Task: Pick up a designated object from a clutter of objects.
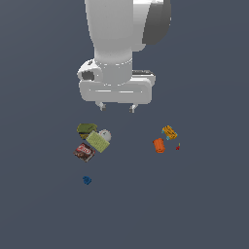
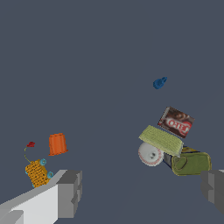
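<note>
The designated object is a small yellow-orange box with cyan ends, lying on the exterior view's right beside the orange cylinder. The wrist view shows it too, close to one grey finger. My gripper hangs above the floor, open and empty, between this pair and the rest of the clutter of objects on the exterior view's left: olive-green lump, light green block, grey-white round piece, dark red-labelled packet.
A blue bit lies alone nearer the front. A tiny red blob sits just beside the orange cylinder. The floor is plain dark grey.
</note>
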Robot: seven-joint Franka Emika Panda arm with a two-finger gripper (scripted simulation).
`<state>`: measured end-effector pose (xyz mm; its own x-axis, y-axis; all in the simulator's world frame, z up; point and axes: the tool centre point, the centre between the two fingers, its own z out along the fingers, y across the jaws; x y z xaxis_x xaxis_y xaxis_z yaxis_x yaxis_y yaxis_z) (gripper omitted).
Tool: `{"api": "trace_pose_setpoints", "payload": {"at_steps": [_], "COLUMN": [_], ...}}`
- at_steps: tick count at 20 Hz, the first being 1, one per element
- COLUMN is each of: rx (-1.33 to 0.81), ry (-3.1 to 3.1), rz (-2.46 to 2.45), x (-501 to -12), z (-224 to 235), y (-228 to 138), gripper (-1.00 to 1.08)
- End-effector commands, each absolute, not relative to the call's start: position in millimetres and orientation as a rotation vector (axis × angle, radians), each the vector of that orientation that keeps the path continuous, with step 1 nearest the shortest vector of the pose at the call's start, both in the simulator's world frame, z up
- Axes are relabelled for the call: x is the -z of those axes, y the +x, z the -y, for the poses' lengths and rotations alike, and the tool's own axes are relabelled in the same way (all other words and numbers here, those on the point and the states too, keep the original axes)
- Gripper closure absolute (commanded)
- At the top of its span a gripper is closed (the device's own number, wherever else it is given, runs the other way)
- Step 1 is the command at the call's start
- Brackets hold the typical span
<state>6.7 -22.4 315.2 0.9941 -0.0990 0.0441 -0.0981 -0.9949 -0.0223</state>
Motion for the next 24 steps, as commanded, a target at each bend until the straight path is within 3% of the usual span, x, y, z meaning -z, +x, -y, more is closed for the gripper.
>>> {"api": "trace_pose_setpoints", "payload": {"at_steps": [1, 11, 18, 24], "rx": [0.065, 0.041, 0.024, 0.01], "ry": [-3.126, -3.16, -3.135, -3.096], "rz": [-0.116, 0.171, 0.445, 0.6], "x": [-302.5, -211.2, -131.6, -88.5], "z": [8.5, -95.6, -190.5, -242.0], "y": [9.2, 8.5, -24.7, -57.7], "gripper": [-0.92, -0.92, -0.92, -0.92]}}
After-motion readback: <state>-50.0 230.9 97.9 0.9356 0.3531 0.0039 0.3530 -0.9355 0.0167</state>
